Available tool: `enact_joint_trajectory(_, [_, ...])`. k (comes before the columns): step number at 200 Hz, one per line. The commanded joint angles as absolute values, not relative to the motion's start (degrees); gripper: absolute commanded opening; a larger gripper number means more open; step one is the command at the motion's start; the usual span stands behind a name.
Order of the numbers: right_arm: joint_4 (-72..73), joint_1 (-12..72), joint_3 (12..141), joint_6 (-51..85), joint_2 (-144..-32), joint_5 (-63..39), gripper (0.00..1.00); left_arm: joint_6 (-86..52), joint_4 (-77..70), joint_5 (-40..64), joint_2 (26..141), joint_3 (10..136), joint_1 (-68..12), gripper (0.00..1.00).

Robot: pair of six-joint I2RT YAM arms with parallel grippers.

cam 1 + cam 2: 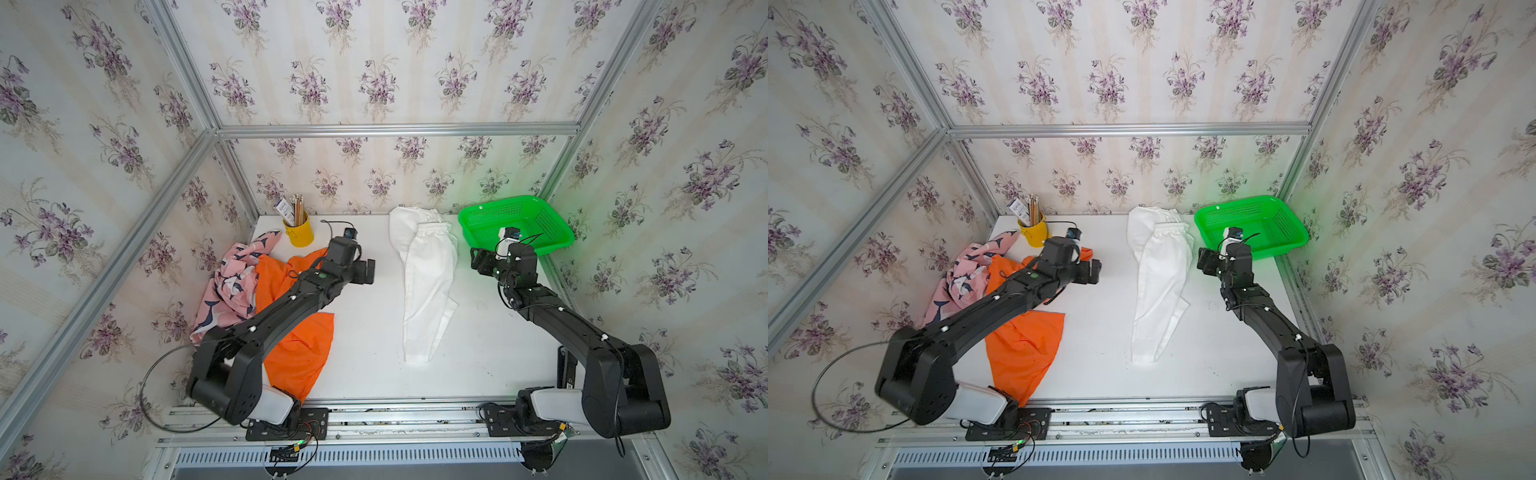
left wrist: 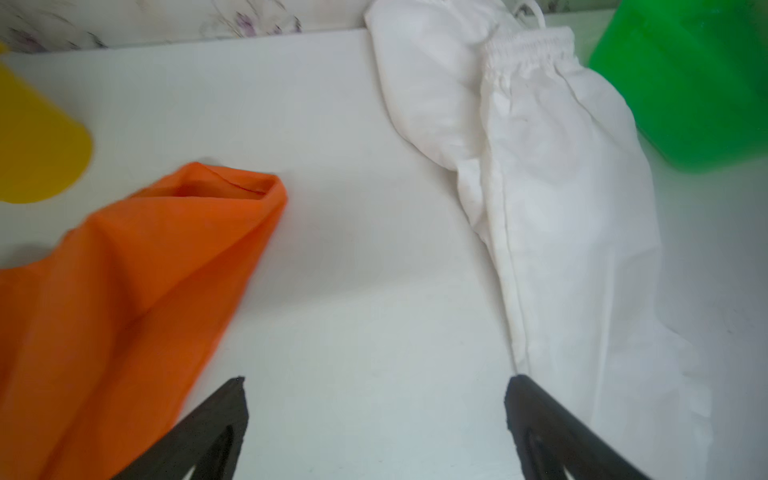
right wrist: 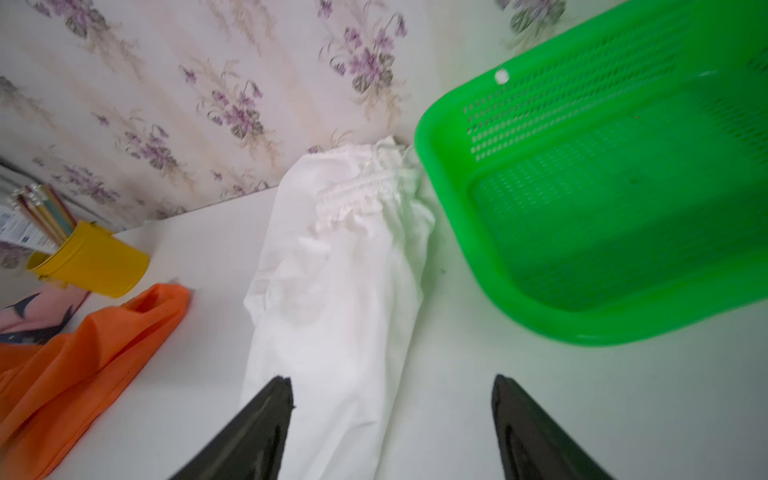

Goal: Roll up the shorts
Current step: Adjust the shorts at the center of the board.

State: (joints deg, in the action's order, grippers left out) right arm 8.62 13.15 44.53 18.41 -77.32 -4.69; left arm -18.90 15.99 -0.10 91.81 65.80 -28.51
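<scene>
Desk [image 1: 365, 332] layout in both top views: the white shorts [image 1: 428, 286] lie lengthwise right of centre, waistband toward the rear wall, just beside the green basket [image 1: 552, 224]. The orange shorts [image 1: 303, 353] lie crumpled at the left, partly under the left arm, touching the pink shorts [image 1: 232, 286] with whale print. A yellow cup [image 1: 300, 235] of pencils stands at the rear left. The left pincer [image 1: 368, 272] hovers between the orange and white garments. The right pincer [image 1: 480, 259] hovers between the white shorts and the basket.

Left wrist view: the left pincer [image 2: 377, 379] stands wide over bare desk, holding nothing.

Right wrist view: the right pincer [image 3: 391, 379] stands apart and empty. One finger [image 3: 257, 428] overlaps the white shorts; the other is over bare desk.
</scene>
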Motion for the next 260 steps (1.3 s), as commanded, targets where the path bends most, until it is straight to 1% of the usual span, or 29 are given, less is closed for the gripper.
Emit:
enact_joint_trajectory(1, [0.2,16.8,45.6,20.7,-79.1,-6.7,0.79,-24.0,23.1,9.1,98.8,71.0,-30.4,1.00])
enact_joint_trajectory(18, [1.0,18.3,44.7,21.8,-81.6,-7.9,0.78,-25.5,23.0,15.8,104.5,74.9,-30.5,1.00])
enact_joint_trajectory(31, [2.1,18.6,44.3,23.2,-84.2,-8.5,0.77,-25.9,24.5,17.6,107.7,78.5,-30.8,1.00])
enact_joint_trajectory(47, [2.0,18.8,45.9,23.8,-88.2,-8.0,0.75,-26.0,25.5,17.1,109.1,80.6,-30.8,1.00])
enact_joint_trajectory(78, [1.7,18.8,52.0,22.5,-97.4,-6.4,0.69,-25.1,26.8,14.8,107.3,80.7,-30.8,1.00])
enact_joint_trajectory(87, [1.2,18.8,54.3,22.1,-100.1,-7.0,0.66,-24.6,27.7,13.5,106.6,80.5,-30.8,1.00])
enact_joint_trajectory(100, [0.9,18.8,57.0,21.6,-103.3,-7.7,0.57,-24.3,28.8,11.7,105.5,79.9,-30.3,1.00])
enact_joint_trajectory(112, [0.7,18.9,58.5,21.3,-104.9,-9.2,0.55,-24.8,29.1,11.9,104.5,79.1,-29.2,1.00])
enact_joint_trajectory(119, [0.5,19.0,59.1,21.0,-105.3,-10.5,0.49,-25.4,29.1,13.3,103.9,78.6,-28.2,1.00])
enact_joint_trajectory(148, [-0.6,21.7,57.6,19.0,-103.4,-15.2,0.14,-25.2,29.0,16.1,102.8,79.4,-25.5,1.00])
enact_joint_trajectory(159, [-1.2,23.1,55.6,18.4,-101.7,-16.6,0.05,-24.1,30.4,17.2,103.9,81.8,-25.5,1.00])
enact_joint_trajectory(167, [-1.3,24.0,53.6,18.0,-100.0,-17.7,0.00,-23.3,31.6,18.1,105.2,84.2,-25.5,1.00])
enact_joint_trajectory(193, [-2.7,26.5,47.2,18.0,-94.1,-18.9,0.00,-21.5,35.2,20.2,111.0,92.8,-25.5,1.00])
enact_joint_trajectory(197, [-3.2,26.7,46.3,18.0,-93.2,-18.8,0.00,-21.3,35.8,21.9,112.0,94.1,-25.5,1.00])
enact_joint_trajectory(220, [-4.8,26.8,40.8,19.6,-88.2,-18.3,0.00,-19.0,39.4,24.5,119.1,103.6,-25.5,1.00])
enact_joint_trajectory(260, [-7.4,26.8,36.4,20.3,-83.0,-16.5,0.00,-14.5,42.8,36.4,132.7,120.3,-25.8,0.93])
